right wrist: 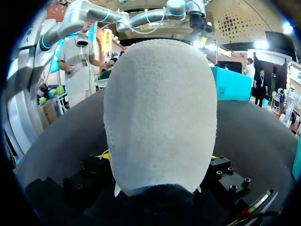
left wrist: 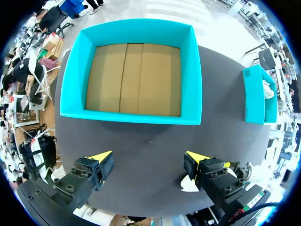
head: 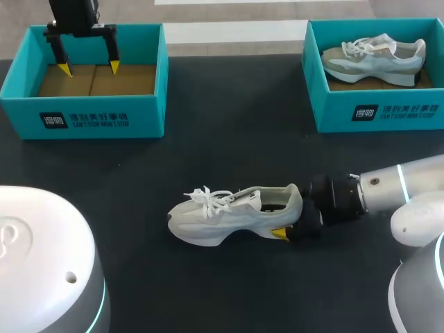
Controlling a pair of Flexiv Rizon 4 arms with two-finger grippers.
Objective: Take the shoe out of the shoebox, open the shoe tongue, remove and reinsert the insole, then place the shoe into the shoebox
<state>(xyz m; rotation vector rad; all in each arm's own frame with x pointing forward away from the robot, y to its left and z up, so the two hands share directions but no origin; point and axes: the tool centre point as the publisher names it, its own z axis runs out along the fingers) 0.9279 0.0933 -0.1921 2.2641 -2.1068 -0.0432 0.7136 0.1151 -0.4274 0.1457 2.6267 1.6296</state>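
At table centre, towards the near edge: white-and-grey mesh sneaker (head: 229, 215) standing on black tabletop (head: 229, 149), toe left; right gripper (head: 288, 218) clenched on its heel. Far left: left gripper (head: 89, 68), spread wide apart, hanging over teal cardboard shoebox (head: 83, 118) with bare brown floor

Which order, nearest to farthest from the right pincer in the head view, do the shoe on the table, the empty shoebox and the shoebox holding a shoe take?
1. shoe on the table, heel in the right pincer
2. filled shoebox, far right
3. empty shoebox, far left
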